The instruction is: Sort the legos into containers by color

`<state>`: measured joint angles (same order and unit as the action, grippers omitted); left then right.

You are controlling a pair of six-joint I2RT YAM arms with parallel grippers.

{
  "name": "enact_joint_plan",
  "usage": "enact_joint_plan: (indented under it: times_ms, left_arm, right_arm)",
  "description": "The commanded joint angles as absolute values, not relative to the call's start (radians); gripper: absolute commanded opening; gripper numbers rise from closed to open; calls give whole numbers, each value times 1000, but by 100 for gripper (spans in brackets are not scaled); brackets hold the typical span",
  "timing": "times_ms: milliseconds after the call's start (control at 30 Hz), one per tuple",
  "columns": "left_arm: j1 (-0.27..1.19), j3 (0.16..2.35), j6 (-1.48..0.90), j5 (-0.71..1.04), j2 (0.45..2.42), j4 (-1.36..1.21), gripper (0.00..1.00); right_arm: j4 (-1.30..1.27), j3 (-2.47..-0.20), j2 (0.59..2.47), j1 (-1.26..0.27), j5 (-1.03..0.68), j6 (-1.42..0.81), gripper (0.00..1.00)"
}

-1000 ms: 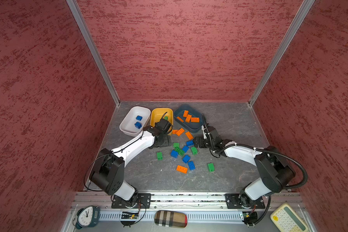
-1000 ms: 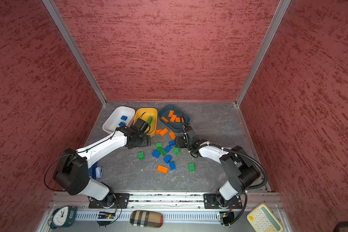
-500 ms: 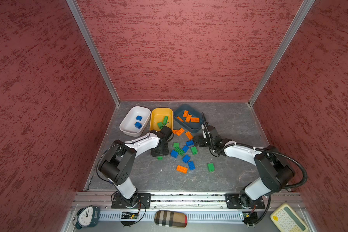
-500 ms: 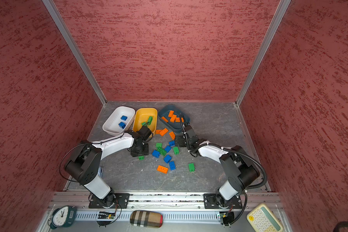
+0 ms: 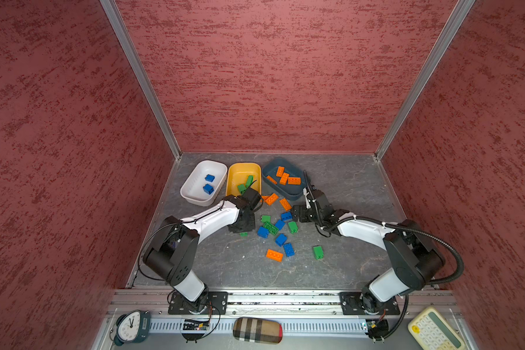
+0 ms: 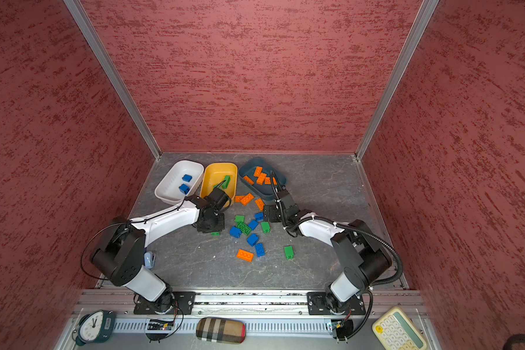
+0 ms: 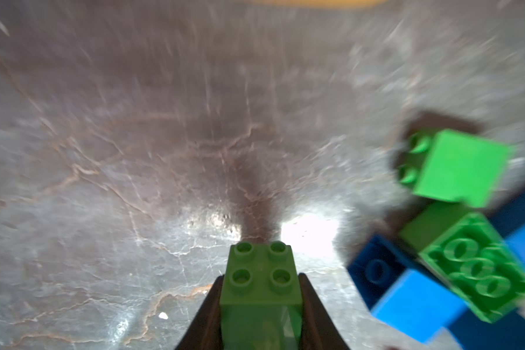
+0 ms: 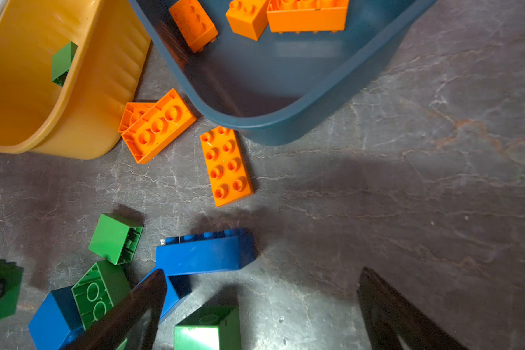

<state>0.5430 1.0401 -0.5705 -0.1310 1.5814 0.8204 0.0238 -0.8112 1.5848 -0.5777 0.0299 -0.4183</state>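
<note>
Left gripper (image 7: 261, 277) nipped tight on a green brick (image 7: 259, 266), low over the table (image 5: 225, 260), surely bound for the yellow tub (image 5: 243, 165) at twelve o'clock, where greens (image 5: 249, 181) sit. Right gripper (image 8: 262, 272) gapes wide, empty, a blue brick (image 8: 206, 254) just beside it. The white tub (image 5: 194, 198) lies at ten o'clock.

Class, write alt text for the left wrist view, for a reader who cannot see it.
Two dark jaws pinch a green four-stud brick, studs toward the camera, over a grey veined table. Off to one side, blurred, lie two more green bricks and blue bricks.
</note>
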Motion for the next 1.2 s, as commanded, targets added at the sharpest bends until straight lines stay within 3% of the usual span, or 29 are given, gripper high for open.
enact_joint_plan:
  times_ms: [0,333,533,967,1100,1167]
  left_arm:
    - [511,1094,-540,-153,1517,785,26]
    - [332,1225,-426,-133,1526,628,27]
    - [258,1359,-407,-142,1689,552,27]
    - [245,1741,-244,-229,2102,595,28]
    - [245,1887,-239,-196,2199,673,38]
    - [252,1923,-238,-175,2212,691,49]
  right_arm:
    - [34,-852,1589,-589,56,-401,99]
    - [72,-887,1607,-604,78,-370,99]
    - [86,-893,1609,-614,103,-374,99]
    - [112,-893,1611,-621,111,-376,99]
    - [126,-905,1628,-624,71,-364,96]
    - [136,-918,1642,-628,48,-355,96]
